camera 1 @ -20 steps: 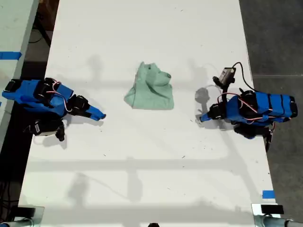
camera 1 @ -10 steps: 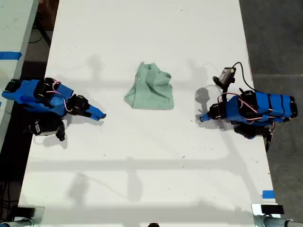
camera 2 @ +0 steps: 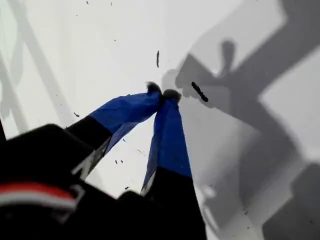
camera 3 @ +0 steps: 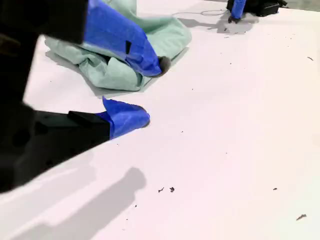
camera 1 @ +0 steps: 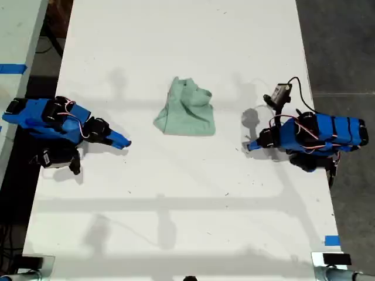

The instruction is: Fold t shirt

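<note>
First tool [camera 1: 251, 146]: my first tool's blue tips meet with nothing between them [camera 2: 162, 94]. They point down at the bare counter [camera 1: 176, 205], close over it; whether they touch it I cannot tell.
Second tool [camera 1: 124, 142]: its jaws stand apart and hold nothing [camera 3: 152, 91]. The lower blue finger [camera 3: 125, 117] lies low over the counter, and the upper one is raised.
T shirt [camera 1: 186, 114]: a wrinkled mint-green heap lying loose on the counter between the two tools, touched by neither. Seen from my second tool it lies ahead and off to one side [camera 3: 110, 70], partly hidden behind the raised finger. From my first tool it is well apart, and the first wrist view does not show it.
Between tool and cloth: only open white counter separates either tool from the t shirt.
Opposite arm: beyond the t shirt, my second tool faces the first arm, which shows small and far in the second wrist view.
Small camera [camera 1: 281, 92]: a dark unit with a black cable [camera 1: 299, 88], raised just beside my first tool on the side away from the t shirt.
Shadows: grey shadows fall on the counter around my first tool.
Specks [camera 3: 167, 189]: dark crumbs lie on the counter near my second tool.
Blue tape [camera 1: 331, 240]: a short strip at the counter's edge, well behind the first arm.
Floor [camera 1: 340, 47]: dark, past the counter's edge behind the first arm.
</note>
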Robot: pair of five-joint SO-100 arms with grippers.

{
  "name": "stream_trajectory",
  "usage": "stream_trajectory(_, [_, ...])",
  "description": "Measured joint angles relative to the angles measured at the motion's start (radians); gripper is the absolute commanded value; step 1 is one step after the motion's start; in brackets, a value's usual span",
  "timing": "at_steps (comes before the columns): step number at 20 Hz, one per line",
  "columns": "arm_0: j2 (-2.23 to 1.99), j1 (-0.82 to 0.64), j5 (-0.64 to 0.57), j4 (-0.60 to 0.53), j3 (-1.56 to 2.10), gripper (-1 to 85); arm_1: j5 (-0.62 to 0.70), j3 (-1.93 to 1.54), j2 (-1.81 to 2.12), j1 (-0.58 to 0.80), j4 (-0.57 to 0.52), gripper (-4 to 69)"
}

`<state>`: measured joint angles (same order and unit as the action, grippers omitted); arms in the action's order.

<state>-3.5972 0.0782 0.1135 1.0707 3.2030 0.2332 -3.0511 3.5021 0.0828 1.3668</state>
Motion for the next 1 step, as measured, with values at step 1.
stream_trajectory(1, [0.000,0.000,0.000,0.000,0.000,12.3,0.000,0.000,0.000,0.000,0.000,2.0])
